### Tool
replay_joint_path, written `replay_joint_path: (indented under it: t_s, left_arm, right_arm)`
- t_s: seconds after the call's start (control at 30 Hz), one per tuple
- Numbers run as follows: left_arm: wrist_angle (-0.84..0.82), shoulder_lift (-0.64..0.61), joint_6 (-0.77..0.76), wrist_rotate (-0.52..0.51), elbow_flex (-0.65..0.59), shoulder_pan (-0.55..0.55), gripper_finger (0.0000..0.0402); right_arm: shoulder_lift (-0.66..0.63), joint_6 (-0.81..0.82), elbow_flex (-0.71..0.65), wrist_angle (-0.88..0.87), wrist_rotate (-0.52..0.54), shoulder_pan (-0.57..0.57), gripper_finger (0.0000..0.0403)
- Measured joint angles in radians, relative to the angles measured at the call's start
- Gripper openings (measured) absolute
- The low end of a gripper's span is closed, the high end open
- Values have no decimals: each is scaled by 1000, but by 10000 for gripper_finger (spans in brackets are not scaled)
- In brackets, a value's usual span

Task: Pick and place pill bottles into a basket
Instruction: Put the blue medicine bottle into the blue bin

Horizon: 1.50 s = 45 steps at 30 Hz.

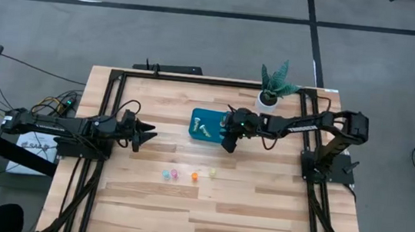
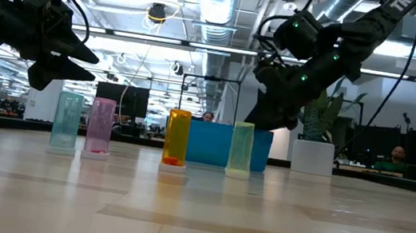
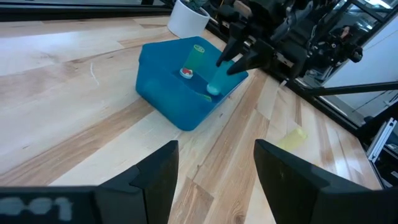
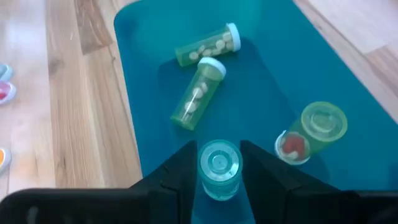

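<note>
Pale wood forms the table [image 1: 260,206]. On its left side the left pincer [image 1: 146,134] waits raised, prongs spread apart and empty, aimed toward the basket [image 1: 196,116] and out of the other arm's way. Four pill bottles [image 1: 186,176] stand in a row near the table's middle, not yet collected. Further right, the right pincer [image 4: 219,167] hangs over the teal basket, clamped on a green bottle [image 4: 219,163], seemingly held there for release; three bottles [image 4: 198,93] already lie inside. A potted plant [image 1: 274,88] stands behind.
</note>
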Motion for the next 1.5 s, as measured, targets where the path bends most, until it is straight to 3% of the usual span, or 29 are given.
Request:
replay_joint_path:
  t_s: [0.4, 1.3, 1.5]
  left_arm:
    - [0, 0, 8, -1, 0, 0, 199]
    - [1, 0, 15, -26, 0, 0, 199]
    - [1, 0, 9, -26, 0, 0, 199]
  right_arm:
    - [-10, 7, 0, 14, -67, -21, 113]
    - [-10, 7, 0, -28, -92, -32, 115]
    - [-10, 7, 0, -28, -94, -33, 164]
